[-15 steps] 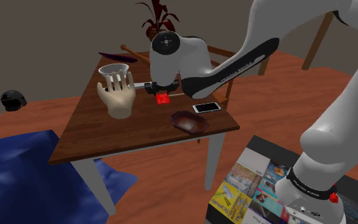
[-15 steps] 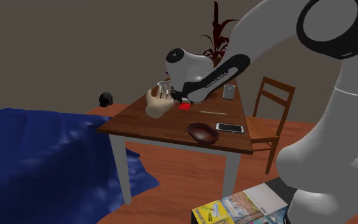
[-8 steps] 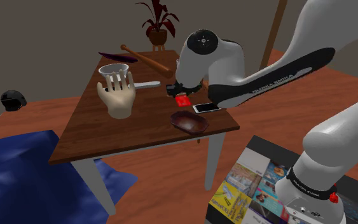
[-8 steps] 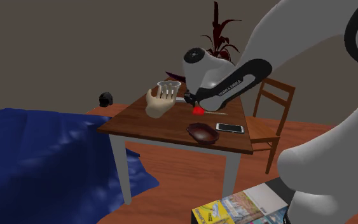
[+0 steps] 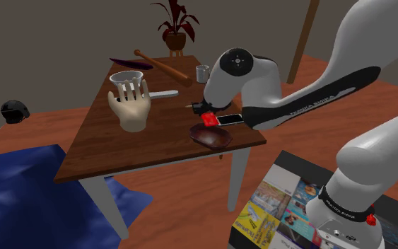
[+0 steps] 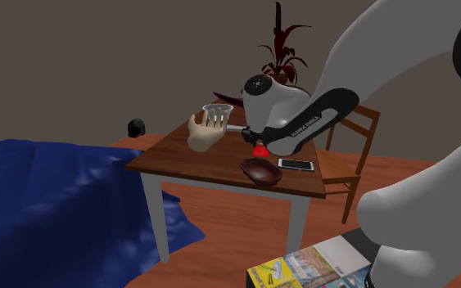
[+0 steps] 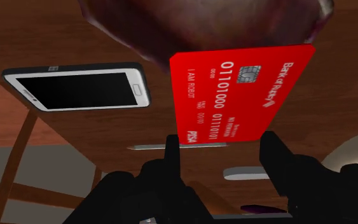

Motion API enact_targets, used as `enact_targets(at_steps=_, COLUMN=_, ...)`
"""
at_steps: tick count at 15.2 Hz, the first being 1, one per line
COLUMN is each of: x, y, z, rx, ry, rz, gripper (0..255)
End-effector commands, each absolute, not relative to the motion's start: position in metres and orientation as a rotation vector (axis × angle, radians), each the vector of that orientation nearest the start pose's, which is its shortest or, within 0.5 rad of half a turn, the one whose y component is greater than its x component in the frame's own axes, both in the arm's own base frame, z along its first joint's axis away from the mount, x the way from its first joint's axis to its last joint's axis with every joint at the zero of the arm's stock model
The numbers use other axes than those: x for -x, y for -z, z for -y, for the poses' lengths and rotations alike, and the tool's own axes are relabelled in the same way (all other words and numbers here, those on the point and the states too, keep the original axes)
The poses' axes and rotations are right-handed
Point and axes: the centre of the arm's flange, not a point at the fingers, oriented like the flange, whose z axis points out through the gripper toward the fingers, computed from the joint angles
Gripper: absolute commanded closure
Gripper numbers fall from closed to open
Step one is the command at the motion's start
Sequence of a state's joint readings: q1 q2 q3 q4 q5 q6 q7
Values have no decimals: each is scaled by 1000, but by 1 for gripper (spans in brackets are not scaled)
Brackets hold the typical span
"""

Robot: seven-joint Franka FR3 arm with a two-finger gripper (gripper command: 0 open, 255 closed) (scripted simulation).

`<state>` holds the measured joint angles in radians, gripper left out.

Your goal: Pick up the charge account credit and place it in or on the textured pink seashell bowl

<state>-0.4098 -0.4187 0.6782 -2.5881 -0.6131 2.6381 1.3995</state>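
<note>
We see the gripper point(image 7: 220, 145) closed partway on the red bank card point(image 7: 242, 95), its two black fingers clasping it across one short end so that the card hangs in the air over the tabletop point(image 5: 119, 148). Just under the card sits the dark reddish bowl point(image 5: 211, 136), apart from it, with a white-framed phone point(image 7: 79, 89) lying on the tabletop just beside the bowl. Farther across the tabletop we find a pale model hand point(image 5: 130, 109), and near the far edge a small pale cup point(image 5: 201, 73).

The white arm point(image 5: 374, 42) has dark joints, forearm lettering and a black claw point(image 7: 220, 153).
</note>
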Motion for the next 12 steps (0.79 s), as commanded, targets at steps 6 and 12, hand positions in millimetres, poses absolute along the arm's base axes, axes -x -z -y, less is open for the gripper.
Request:
enact_targets(at_steps=6, x=-425, y=-367, z=-132, rx=3008, ry=1113, rz=-977, gripper=255)
enact_targets(at_steps=12, x=-425, y=-352, z=-132, rx=3008, ry=1113, rz=-977, gripper=255)
